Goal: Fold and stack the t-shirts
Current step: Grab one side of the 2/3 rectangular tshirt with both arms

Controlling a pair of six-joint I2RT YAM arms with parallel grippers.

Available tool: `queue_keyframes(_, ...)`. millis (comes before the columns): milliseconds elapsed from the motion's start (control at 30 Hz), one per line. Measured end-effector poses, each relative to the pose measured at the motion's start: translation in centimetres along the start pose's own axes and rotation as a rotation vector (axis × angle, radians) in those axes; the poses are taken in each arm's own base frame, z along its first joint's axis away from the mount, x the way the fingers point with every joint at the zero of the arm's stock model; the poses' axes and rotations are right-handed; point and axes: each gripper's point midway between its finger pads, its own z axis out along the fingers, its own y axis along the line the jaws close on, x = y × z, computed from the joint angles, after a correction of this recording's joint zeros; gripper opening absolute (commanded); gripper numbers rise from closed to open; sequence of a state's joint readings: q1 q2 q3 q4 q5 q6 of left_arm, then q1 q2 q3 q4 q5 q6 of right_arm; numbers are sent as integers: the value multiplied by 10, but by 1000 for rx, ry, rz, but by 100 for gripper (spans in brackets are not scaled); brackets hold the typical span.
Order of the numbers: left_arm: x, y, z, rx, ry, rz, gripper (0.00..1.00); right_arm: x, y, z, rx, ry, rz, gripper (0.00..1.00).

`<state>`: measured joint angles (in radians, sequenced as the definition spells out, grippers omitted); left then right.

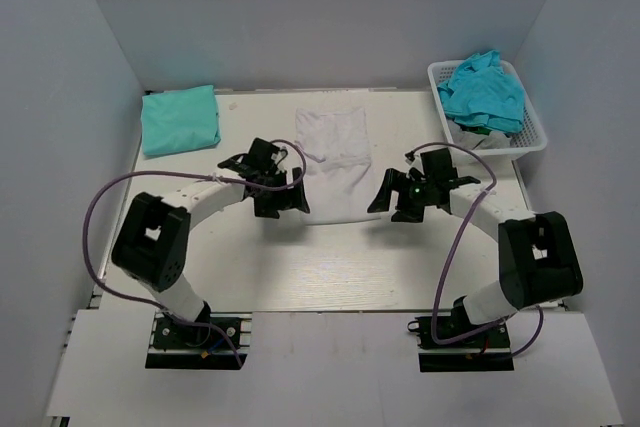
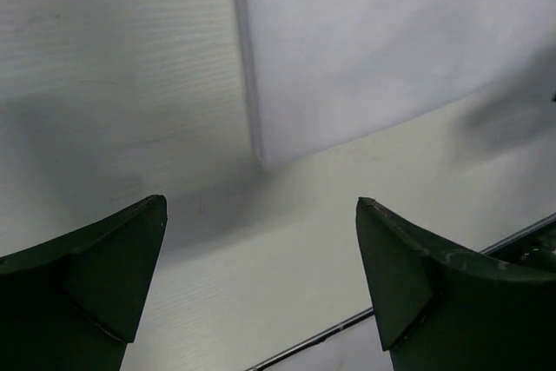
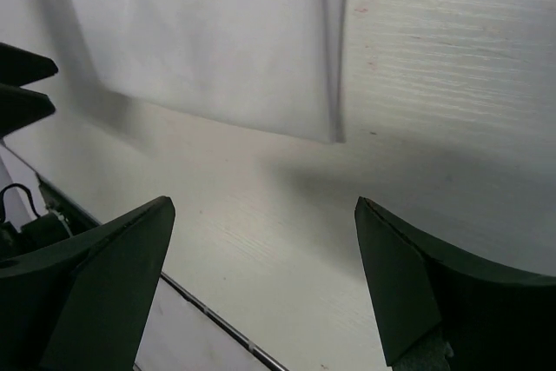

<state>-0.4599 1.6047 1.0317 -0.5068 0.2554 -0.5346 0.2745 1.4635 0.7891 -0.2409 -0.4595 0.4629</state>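
A white t-shirt (image 1: 335,162) lies flat as a narrow folded strip in the middle of the table. Its near left corner shows in the left wrist view (image 2: 365,49) and its near right corner in the right wrist view (image 3: 217,41). My left gripper (image 1: 283,202) is open and empty just left of the shirt's near edge; in its wrist view (image 2: 261,275) it hangs over bare table. My right gripper (image 1: 392,199) is open and empty just right of that edge, over bare table (image 3: 265,280). A folded turquoise t-shirt (image 1: 180,119) lies at the back left. More turquoise shirts (image 1: 485,92) are heaped in the basket.
A white lattice basket (image 1: 535,122) stands at the back right corner. Grey walls enclose the table on three sides. The table's near edge (image 2: 330,332) runs close to my arm bases.
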Motion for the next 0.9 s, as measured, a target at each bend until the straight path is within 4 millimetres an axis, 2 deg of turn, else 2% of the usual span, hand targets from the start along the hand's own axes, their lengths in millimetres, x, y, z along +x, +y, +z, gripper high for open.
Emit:
queue_keyframes(133, 26, 11, 32, -47, 111, 0, 98, 9, -17, 15, 44, 51, 46, 90)
queue_keyframes(200, 22, 3, 34, -24, 95, 12, 91, 14, -20, 21, 42, 79, 76, 89)
queue_keyframes(400, 23, -6, 46, -2, 96, 16, 70, 3, -17, 33, 14, 85, 81, 72)
queue_keyframes(433, 22, -7, 48, 0, 95, 12, 65, 2, -16, 35, 7, 87, 82, 63)
queue_keyframes(500, 21, -7, 51, 3, 90, 2, 56, 2, -17, 39, -6, 93, 84, 55)
queue_keyframes(533, 21, -6, 52, 3, 86, -2, 49, 3, -17, 42, -10, 100, 91, 51)
queue_keyframes(567, 21, -5, 53, -1, 82, -6, 45, 3, -17, 44, -19, 106, 96, 45)
queue_keyframes(633, 21, -3, 56, -7, 76, -16, 37, 4, -18, 47, -24, 114, 105, 39)
queue_keyframes(667, 21, -2, 57, -10, 68, -21, 35, 4, -19, 48, -26, 115, 107, 29)
queue_keyframes(700, 21, -2, 57, -9, 67, -28, 33, 5, -19, 49, -27, 117, 110, 24)
queue_keyframes(800, 21, -2, 59, -9, 61, -38, 15, 7, -24, 53, -18, 127, 118, 0)
queue_keyframes(833, 21, -1, 59, -10, 59, -39, 5, 7, -24, 53, -19, 129, 123, 0)
queue_keyframes(867, 21, -2, 60, -8, 59, -47, 0, 8, -24, 53, -19, 130, 122, 0)
queue_keyframes(900, 21, -3, 60, -3, 59, -52, 0, 8, -24, 53, -18, 130, 122, 0)
